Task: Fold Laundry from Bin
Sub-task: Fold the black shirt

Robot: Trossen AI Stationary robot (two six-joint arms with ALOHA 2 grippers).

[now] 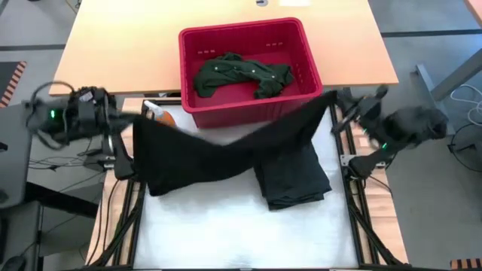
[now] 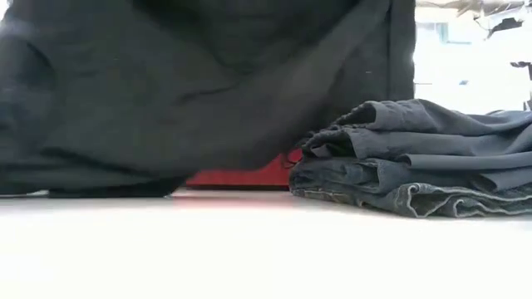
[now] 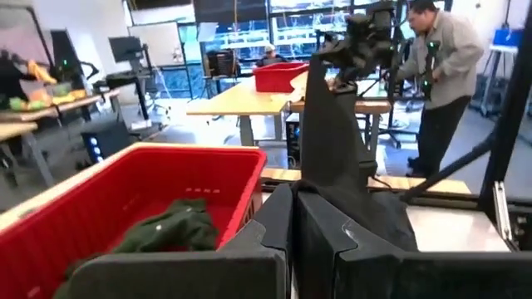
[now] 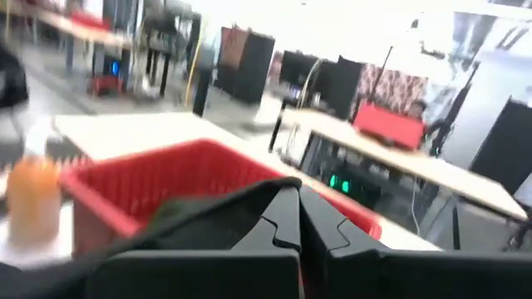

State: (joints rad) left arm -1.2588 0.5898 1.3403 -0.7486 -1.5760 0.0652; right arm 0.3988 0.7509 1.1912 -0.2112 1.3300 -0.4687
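Black garment [image 1: 218, 150] stretched between both tools — left [image 1: 137, 120], right [image 1: 333, 102] — each clamped on it.

I'm looking into a robotics lab: beyond my left gripper [image 3: 291, 220] stand rows of wooden workbenches [image 3: 241, 98], monitors [image 3: 125, 48], another red bin [image 3: 279, 76] on a far bench, and a person [image 3: 440, 66] standing at a neighbouring rig.

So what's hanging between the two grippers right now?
High view: a black garment stretched from left gripper to right gripper, sagging over the folded jeans.
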